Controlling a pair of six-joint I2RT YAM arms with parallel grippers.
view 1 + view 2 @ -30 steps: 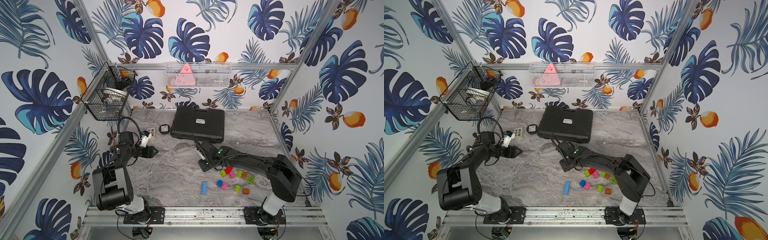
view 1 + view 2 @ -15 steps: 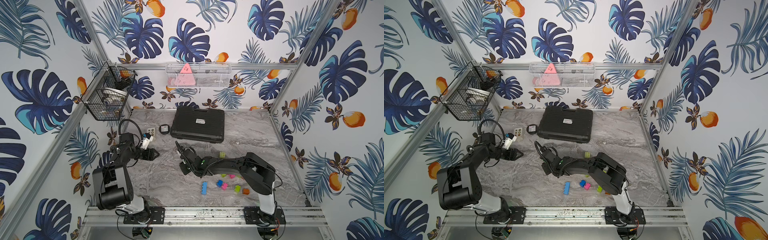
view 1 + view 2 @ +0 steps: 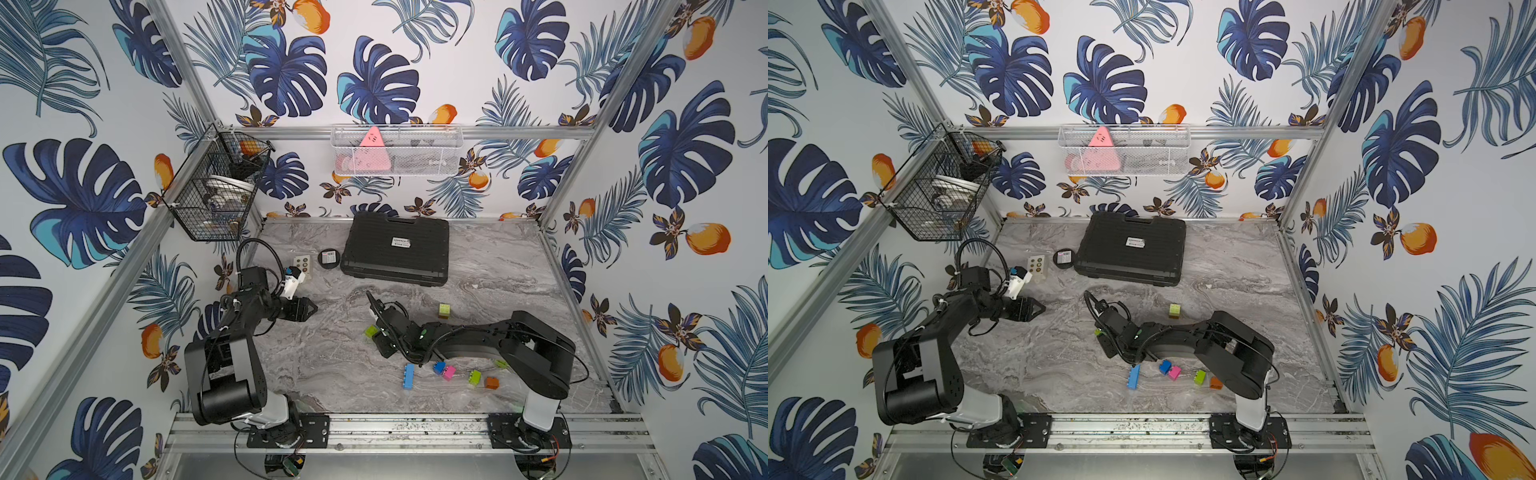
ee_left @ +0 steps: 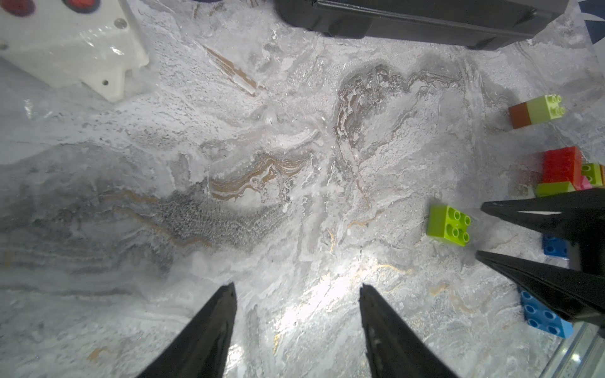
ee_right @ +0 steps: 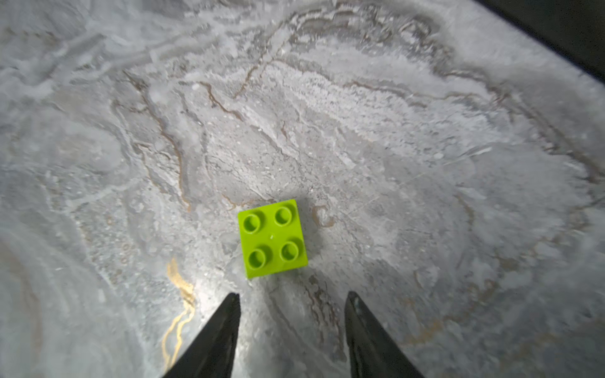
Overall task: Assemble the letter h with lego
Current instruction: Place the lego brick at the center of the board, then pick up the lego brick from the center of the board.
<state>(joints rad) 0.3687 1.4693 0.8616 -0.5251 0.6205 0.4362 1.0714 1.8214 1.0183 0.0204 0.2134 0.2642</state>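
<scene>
The right arm (image 3: pixel 478 345) stretches low across the table (image 3: pixel 498 266); the left arm (image 3: pixel 232 332) is folded. Both pairs of jaws stand part-open, empty. A lime brick (image 5: pixel 272 239) sits studs-up just before the right jaws; a long blue brick (image 3: pixel 409 376) lies front-to-back near the table's front.

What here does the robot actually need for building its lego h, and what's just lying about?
For the job: lone lime brick, lime-and-orange stack, long blue brick, blue cube, pink brick, lime cube, orange brick, red brick.

Just lying about: black case, button box, black disc, wire basket.
</scene>
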